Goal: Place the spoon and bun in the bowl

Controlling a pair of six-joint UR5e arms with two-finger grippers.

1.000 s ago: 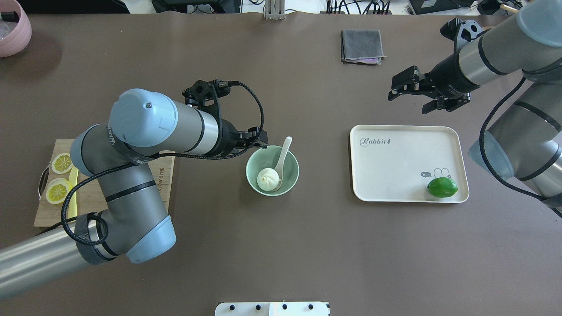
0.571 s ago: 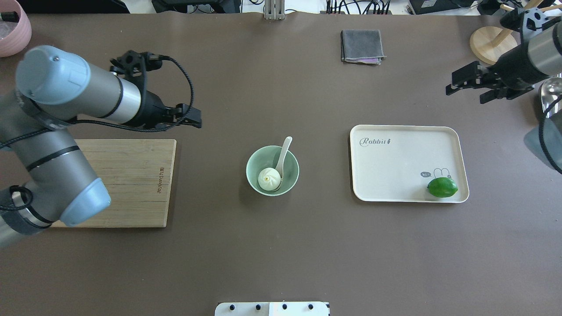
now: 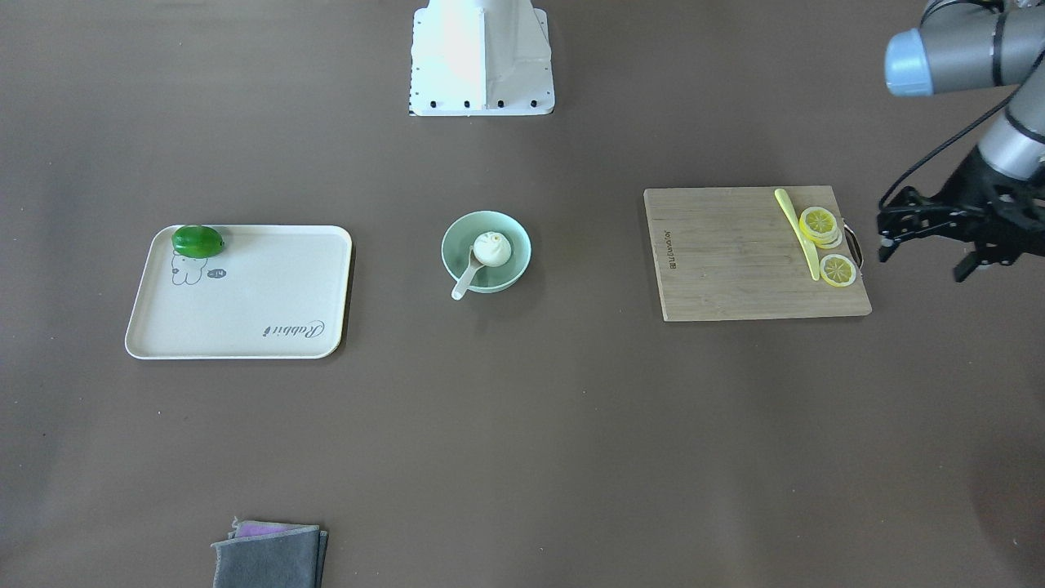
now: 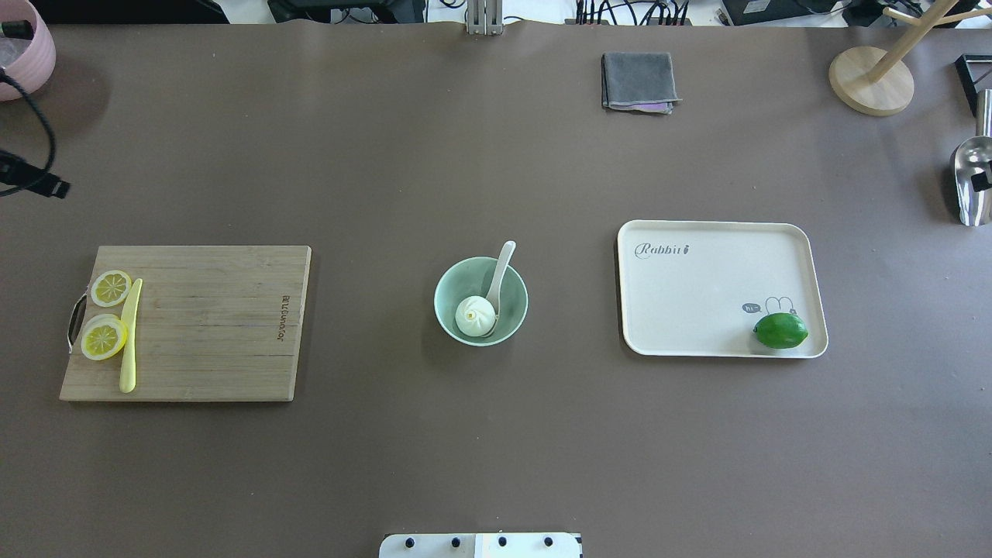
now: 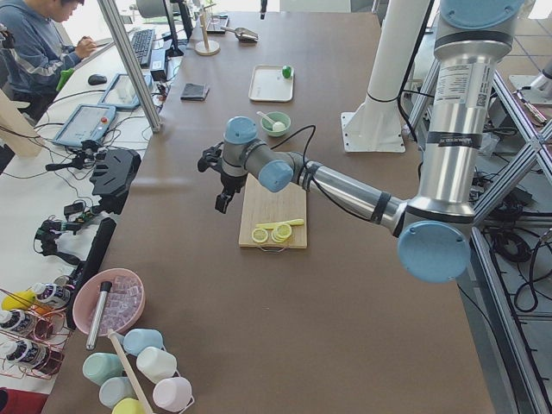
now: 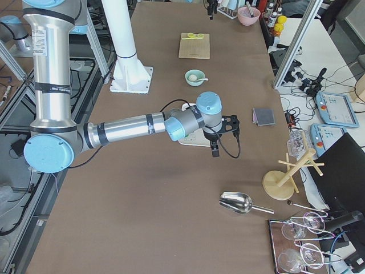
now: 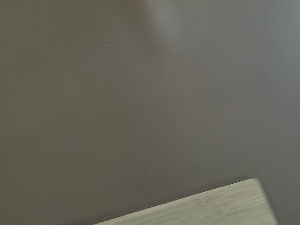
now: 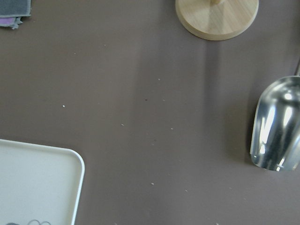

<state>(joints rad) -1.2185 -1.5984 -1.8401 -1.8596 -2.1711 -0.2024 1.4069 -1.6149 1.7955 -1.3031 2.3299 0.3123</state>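
The pale mint-green bowl [image 4: 445, 284] stands at the table's middle. The white bun [image 4: 474, 314] lies inside it. The white spoon [image 4: 502, 267] lies in it too, scoop beside the bun and handle over the far rim. All three also show in the front view: bowl [image 3: 455, 237], bun [image 3: 492, 247], spoon [image 3: 465, 282]. My left gripper [image 3: 925, 257] is open and empty, past the cutting board's outer end, far from the bowl. My right gripper [image 6: 222, 137] shows in the right side view, beyond the tray. It is open.
A wooden cutting board [image 4: 209, 325] with lemon slices [image 4: 105, 339] and a yellow-green knife [image 4: 129, 333] lies on the left. A cream tray [image 4: 697, 287] with a lime [image 4: 781, 330] lies on the right. A grey cloth [image 4: 638, 81], a wooden stand [image 4: 870, 80] and a metal scoop [image 4: 973, 182] are farther off.
Both arms have drawn back outward from the bowl, the left to the left and the right to the right, almost out of the overhead view. Bowl, bun and spoon have not moved.
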